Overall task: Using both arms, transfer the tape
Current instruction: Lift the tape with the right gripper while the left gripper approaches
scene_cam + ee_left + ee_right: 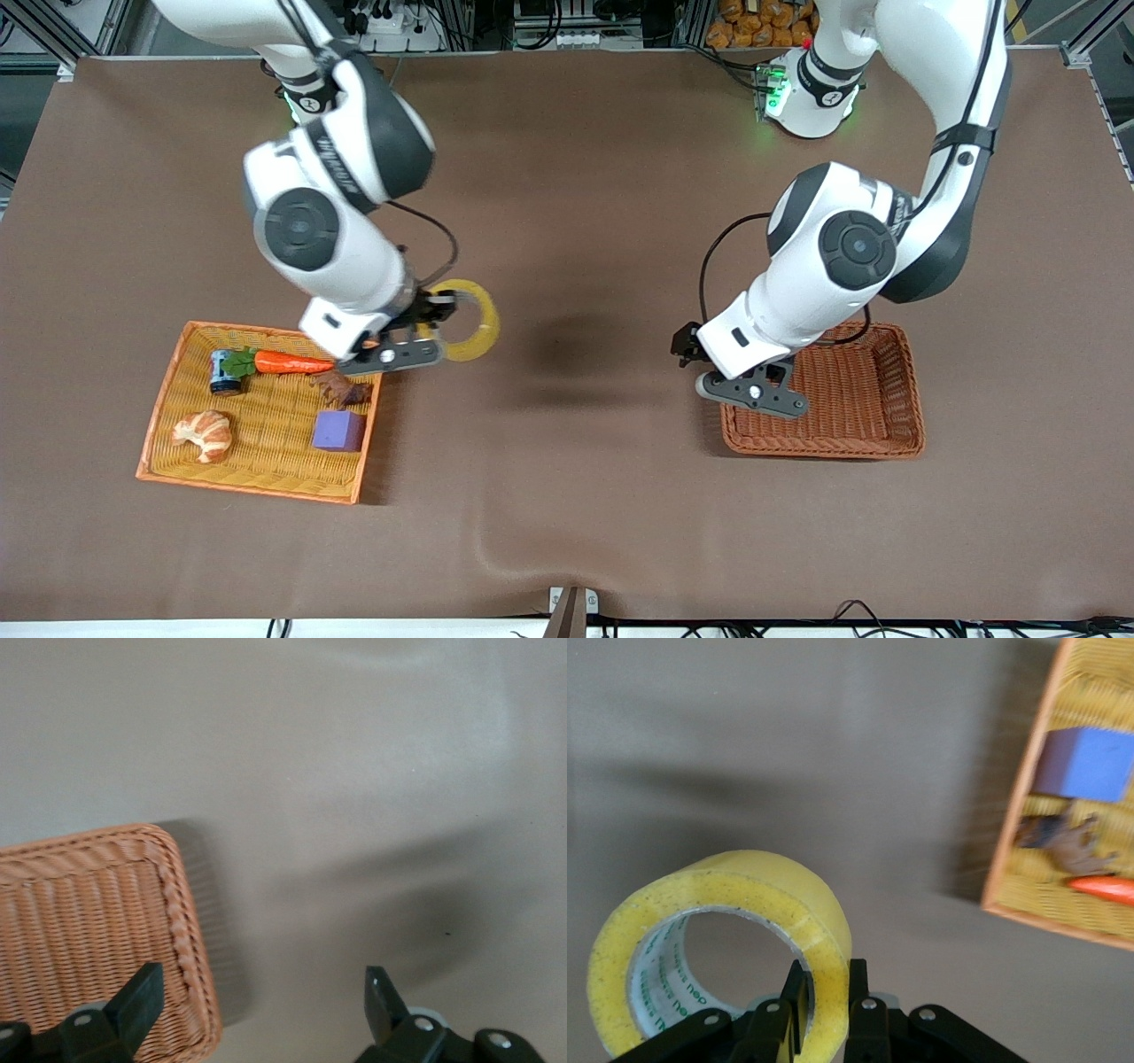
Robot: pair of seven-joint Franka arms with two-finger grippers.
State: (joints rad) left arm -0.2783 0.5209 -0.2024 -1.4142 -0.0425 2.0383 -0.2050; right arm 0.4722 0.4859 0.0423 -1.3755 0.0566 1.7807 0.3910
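Purple block (pixel 337 431), croissant (pixel 203 434), carrot (pixel 282 361) lying in the yellow basket (pixel 168 424) on the worktop (pixel 567 496). Just above that basket's edge toward the left arm's end: right hand (pixel 431 312) clamped on the wall of the tape (pixel 474 330), roll lifted off the cloth. Well apart from that basket, over the brown basket's (pixel 886 434) corner: left hand (pixel 700 354), fingers (pixel 137 997) spread wide, holding nothing.

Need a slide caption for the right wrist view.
Right gripper pinching the wall of the yellowish translucent tape roll above the brown table.
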